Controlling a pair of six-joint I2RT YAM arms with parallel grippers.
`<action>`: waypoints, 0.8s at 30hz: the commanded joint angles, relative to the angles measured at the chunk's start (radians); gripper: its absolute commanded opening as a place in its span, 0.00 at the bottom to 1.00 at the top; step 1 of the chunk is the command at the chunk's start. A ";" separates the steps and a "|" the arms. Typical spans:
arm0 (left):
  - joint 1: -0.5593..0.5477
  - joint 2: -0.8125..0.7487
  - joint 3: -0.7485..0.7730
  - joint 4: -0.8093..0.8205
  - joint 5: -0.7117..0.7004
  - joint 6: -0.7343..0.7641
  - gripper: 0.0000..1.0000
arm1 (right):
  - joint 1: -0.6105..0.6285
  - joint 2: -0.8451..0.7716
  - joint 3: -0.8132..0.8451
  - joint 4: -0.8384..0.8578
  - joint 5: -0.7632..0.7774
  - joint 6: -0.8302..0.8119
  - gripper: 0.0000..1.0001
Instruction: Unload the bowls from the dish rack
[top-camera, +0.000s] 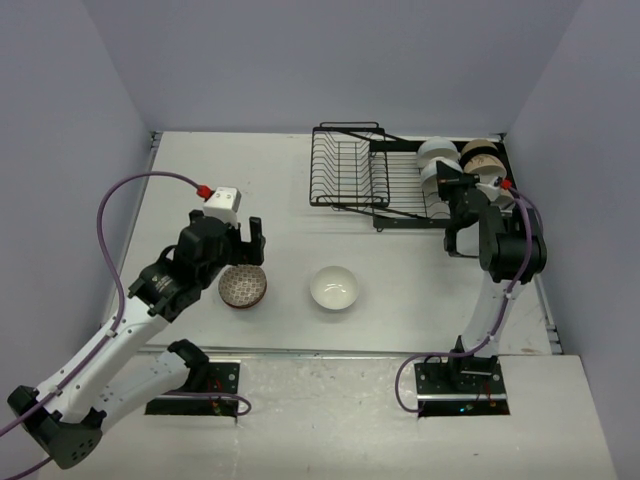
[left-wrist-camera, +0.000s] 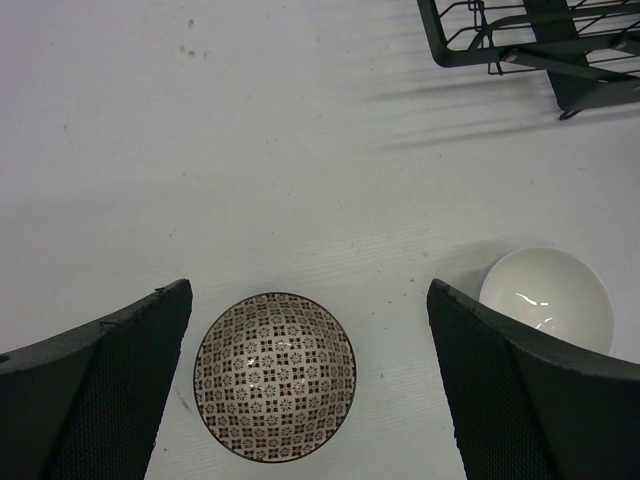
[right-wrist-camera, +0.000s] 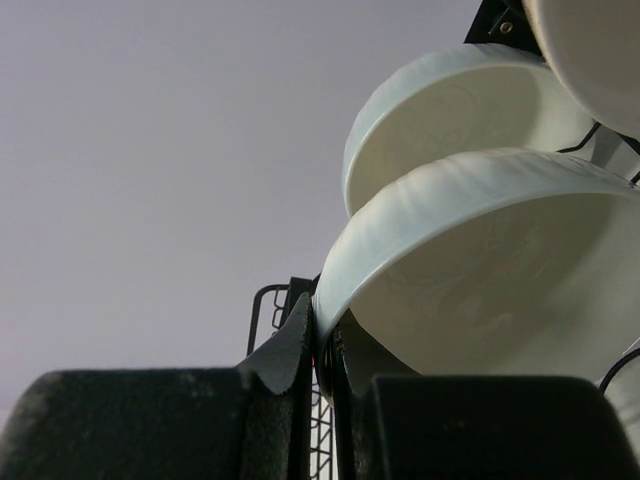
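Right gripper (right-wrist-camera: 320, 345) is pinched tight on the rim of a white bowl (right-wrist-camera: 480, 270) that's standing on edge in the dish rack (top-camera: 350, 172). Second white bowl (right-wrist-camera: 450, 120) sits right behind it. Left gripper (left-wrist-camera: 308, 290) is spread wide and touching nothing. The patterned bowl (left-wrist-camera: 275, 375) lies below its fingers (left-wrist-camera: 110, 390), and a plain bowl (left-wrist-camera: 548, 298) is just past one finger.

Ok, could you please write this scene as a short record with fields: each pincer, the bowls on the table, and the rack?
left pincer: open, held well above the patterned bowl, not touching it
right pincer: shut on the rim of the nearest white bowl in the rack
on the table: patterned bowl and plain white bowl, both upright, apart
dish rack: holds several bowls on edge at its right end
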 joint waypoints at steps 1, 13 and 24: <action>0.012 0.001 -0.004 0.044 0.019 0.031 1.00 | -0.004 -0.005 0.058 0.341 -0.084 0.017 0.00; 0.022 0.003 -0.004 0.047 0.036 0.034 1.00 | -0.004 -0.062 0.089 0.341 -0.171 0.018 0.00; 0.036 0.000 -0.004 0.050 0.050 0.034 1.00 | -0.004 -0.248 0.015 0.289 -0.346 0.006 0.00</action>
